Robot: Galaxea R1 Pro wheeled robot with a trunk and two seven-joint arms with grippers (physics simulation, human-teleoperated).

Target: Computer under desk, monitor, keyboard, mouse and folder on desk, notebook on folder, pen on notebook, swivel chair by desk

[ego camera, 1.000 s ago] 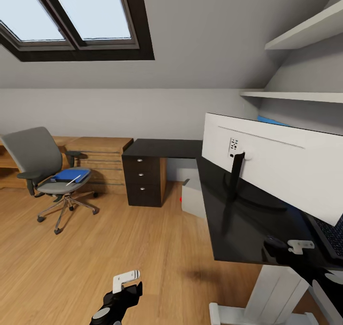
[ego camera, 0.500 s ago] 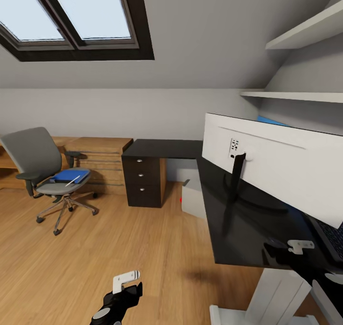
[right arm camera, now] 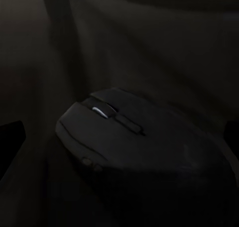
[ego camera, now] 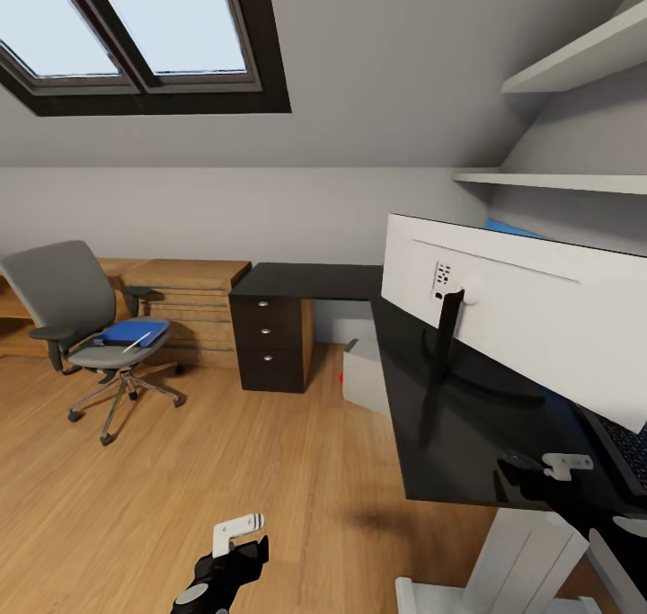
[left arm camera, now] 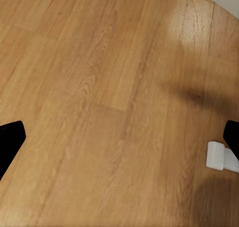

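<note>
- Sloped ceiling, skylight and wood floor (ego camera: 225, 470) framed a bedroom with the black desk (ego camera: 431, 425) running along the right.
- Monitor (ego camera: 530, 308) stood on the desk already, white back toward the camera, stand planted well inside the top.
- Keyboard (ego camera: 629, 448) lay on the desk beyond the monitor, just a dark-keyed corner showing at the frame's edge.
- Computer (ego camera: 364, 376) sat low by the desk's inner corner, red light visible; I'd call it under or nearly under the top.
- Mouse (right arm camera: 134, 142) sat on the dark desk top right below the right gripper (ego camera: 544, 475); those parts looked done.
- Right gripper hovered close over the desk's near edge, jaws spread to either side of the mouse, not gripping it.
- Left gripper (ego camera: 235, 542) hung low over bare floor, fingers wide apart, holding nothing.
- Chair (ego camera: 90, 326) stood well apart from the desk, by the wooden shelving (ego camera: 189, 308).
- Folder (ego camera: 135, 332) lay on the seat, pen (ego camera: 137, 341) across it; a notebook I couldn't pick out.
- Left to do, by my reading: folder, notebook and pen to the desk, then the chair.
- Open floor stretched wide between robot and chair, so driving room looked good.
- Desk's near edge and white leg (ego camera: 521, 551) sat close to the right arm — the tight spot when pulling away.
</note>
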